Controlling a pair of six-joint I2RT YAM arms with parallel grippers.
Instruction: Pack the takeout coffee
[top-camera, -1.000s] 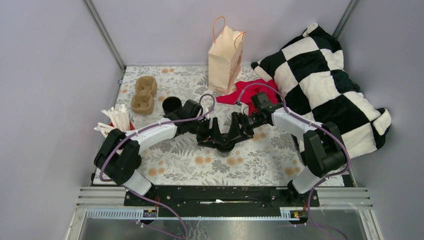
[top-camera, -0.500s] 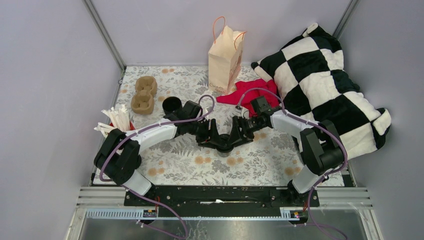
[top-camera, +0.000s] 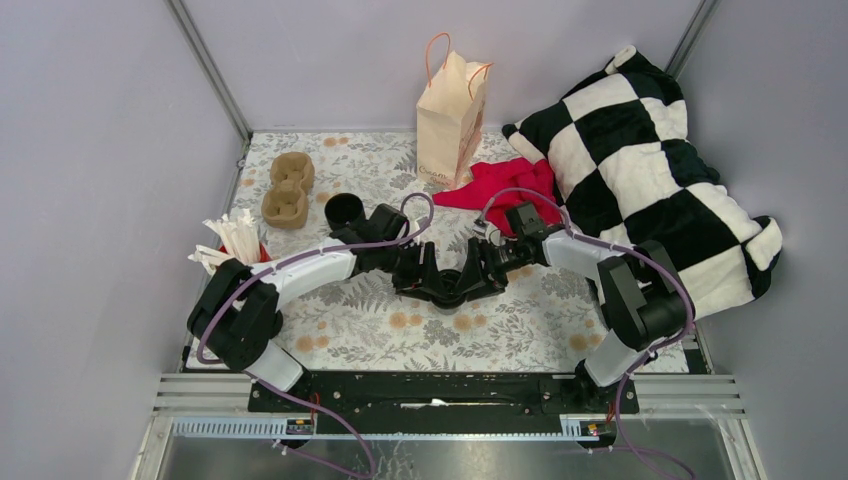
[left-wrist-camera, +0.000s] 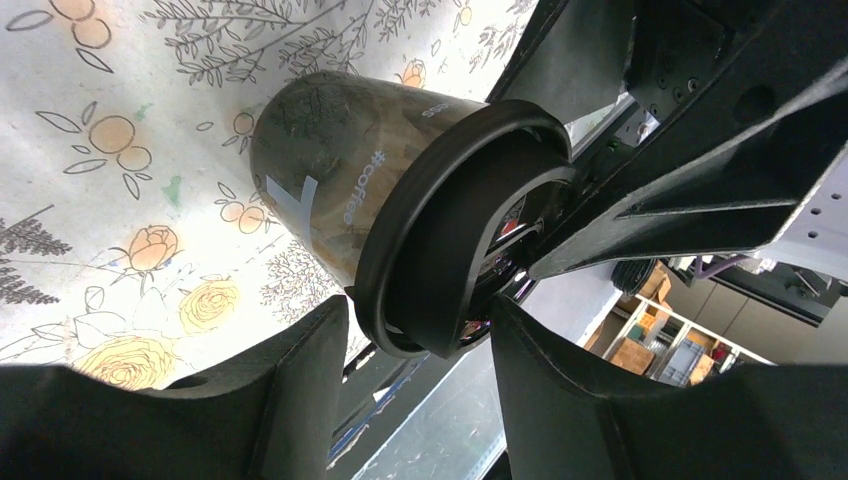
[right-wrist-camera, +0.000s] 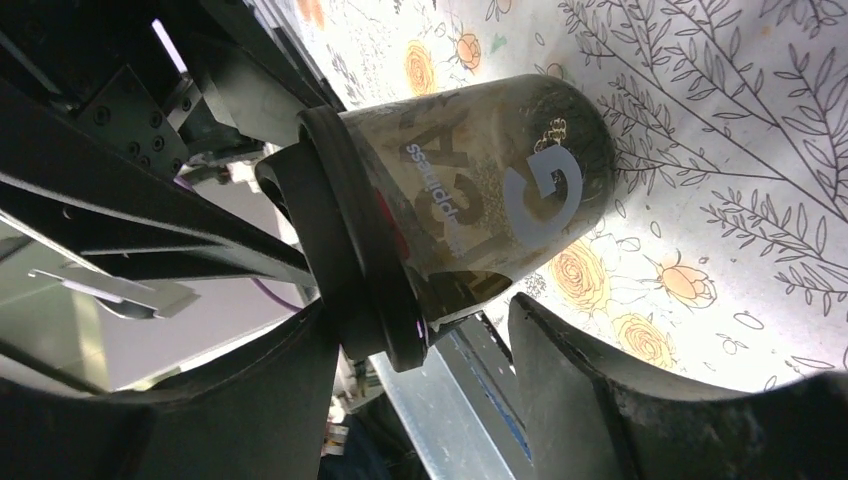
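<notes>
The takeout coffee is a small dark cup (left-wrist-camera: 330, 160) with a black lid (left-wrist-camera: 460, 230); it also shows in the right wrist view (right-wrist-camera: 500, 200). Both grippers meet over it at the table's middle, and the top view shows its lid between them. My left gripper (top-camera: 432, 283) comes from the left; its fingers (left-wrist-camera: 290, 390) are part open around the lid's rim. My right gripper (top-camera: 470, 280) comes from the right. One of its fingers (right-wrist-camera: 250, 400) touches the lid, while the other stands a little off the cup's side. The cup is over the patterned table top, not the red cloth.
A paper bag (top-camera: 452, 120) stands upright at the back. A red cloth (top-camera: 505, 183) and a checkered pillow (top-camera: 650, 170) lie to the right. A brown cardboard cup tray (top-camera: 288, 188), an open black cup (top-camera: 344, 208) and a red cup of straws (top-camera: 235, 240) are on the left.
Both grippers have shifted slightly toward the front together. The cup, seen between them a second ago, is still between them.
</notes>
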